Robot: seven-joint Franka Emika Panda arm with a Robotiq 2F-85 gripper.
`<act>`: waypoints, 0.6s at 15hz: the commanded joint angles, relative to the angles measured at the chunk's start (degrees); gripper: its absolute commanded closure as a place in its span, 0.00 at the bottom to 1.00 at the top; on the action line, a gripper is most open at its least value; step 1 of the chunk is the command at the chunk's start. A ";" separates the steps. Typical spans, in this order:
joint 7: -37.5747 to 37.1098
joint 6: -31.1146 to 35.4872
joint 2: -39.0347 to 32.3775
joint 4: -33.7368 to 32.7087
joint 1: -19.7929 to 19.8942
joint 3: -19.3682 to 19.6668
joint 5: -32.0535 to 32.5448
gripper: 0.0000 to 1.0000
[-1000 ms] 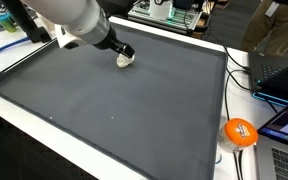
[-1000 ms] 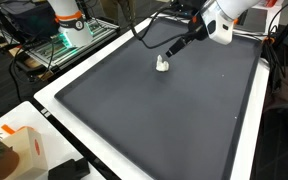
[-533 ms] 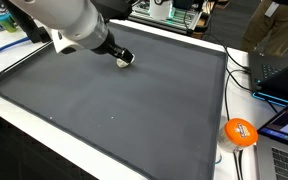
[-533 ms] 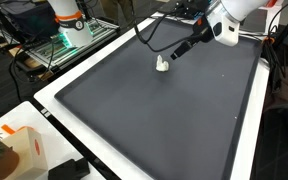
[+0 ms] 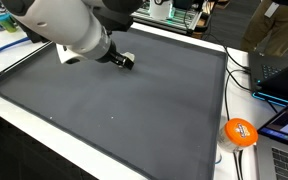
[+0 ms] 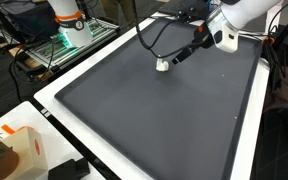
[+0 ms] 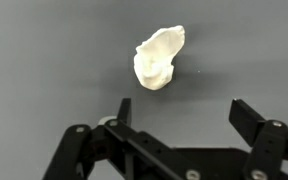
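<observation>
One small white lump, crumpled and uneven in outline, lies by itself on the dark grey mat, close to the middle. The gripper hangs low over the mat just beside it, at the end of the pale arm that reaches in from the side. Its two fingers are spread wide and nothing sits between them.

Seen from the wrist view, the lump lies out ahead of the gripper, nearer one black finger than the other and touching neither. In an exterior view the bulk of the arm stands in front, and the gripper hides most of the lump there.

Around the mat runs the white rim of the table. A jar with an orange lid rests outside that rim among dark cables, well apart from the lump and the gripper.
</observation>
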State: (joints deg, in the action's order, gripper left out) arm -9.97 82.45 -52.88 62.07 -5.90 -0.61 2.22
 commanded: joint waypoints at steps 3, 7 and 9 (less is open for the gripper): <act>-0.25 -4.91 -3.99 -4.99 -1.54 1.24 2.19 0.00; -0.02 -8.75 -5.71 -7.46 -2.13 1.47 3.19 0.00; 0.03 -10.49 -6.64 -8.80 -2.36 1.55 3.63 0.00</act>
State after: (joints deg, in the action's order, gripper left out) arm -9.97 75.63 -56.85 57.24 -7.44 0.20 4.84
